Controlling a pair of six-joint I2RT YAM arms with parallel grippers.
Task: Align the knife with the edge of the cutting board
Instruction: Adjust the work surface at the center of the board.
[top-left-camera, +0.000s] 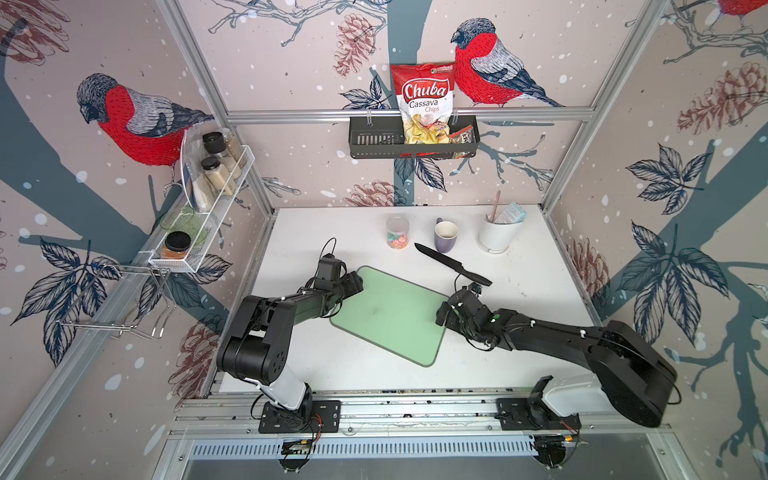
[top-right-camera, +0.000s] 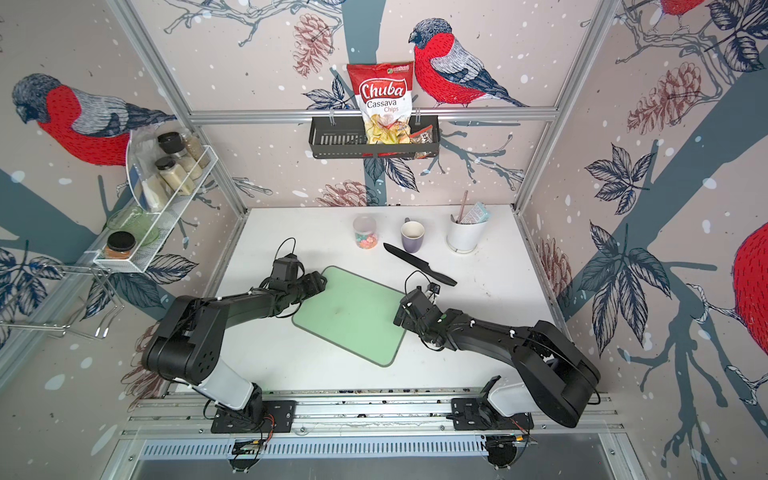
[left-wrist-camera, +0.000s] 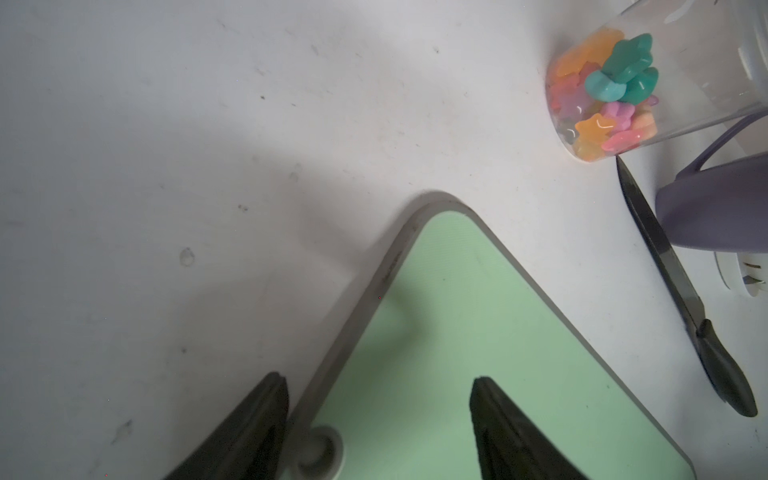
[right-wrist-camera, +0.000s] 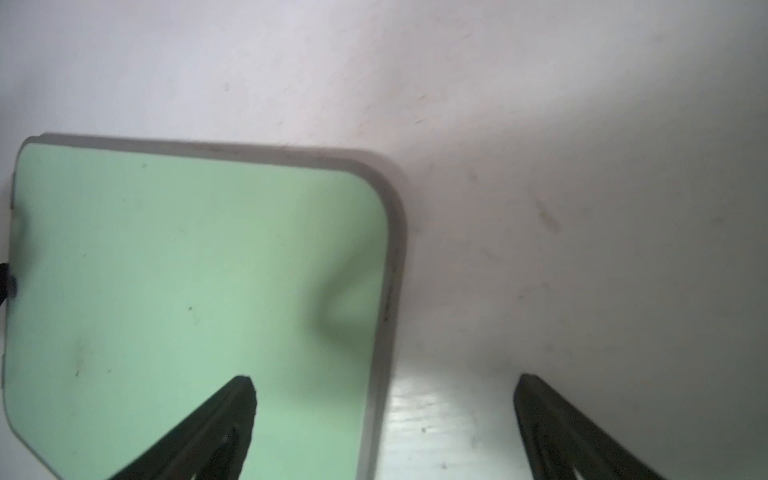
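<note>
The pale green cutting board (top-left-camera: 395, 320) (top-right-camera: 353, 320) lies askew in the middle of the white table. The black knife (top-left-camera: 451, 264) (top-right-camera: 417, 264) rests on the table just beyond the board's far edge, apart from it and at a slight angle to it, with its tip by the mug. My left gripper (top-left-camera: 357, 282) (left-wrist-camera: 378, 380) is open and straddles the board's (left-wrist-camera: 457, 311) left rim beside its round hole (left-wrist-camera: 320, 451); the knife (left-wrist-camera: 681, 286) shows off to the side. At the board's (right-wrist-camera: 187, 270) right edge my right gripper (top-left-camera: 442, 313) (right-wrist-camera: 384, 378) stands open, one finger over the board and one over the table.
A clear jar of coloured pieces (top-left-camera: 397, 232), a purple mug (top-left-camera: 446, 236) and a white pot (top-left-camera: 496, 232) stand in a row behind the knife. A wire spice rack (top-left-camera: 208, 199) hangs on the left wall and a black basket with a chips bag (top-left-camera: 415, 137) on the back wall.
</note>
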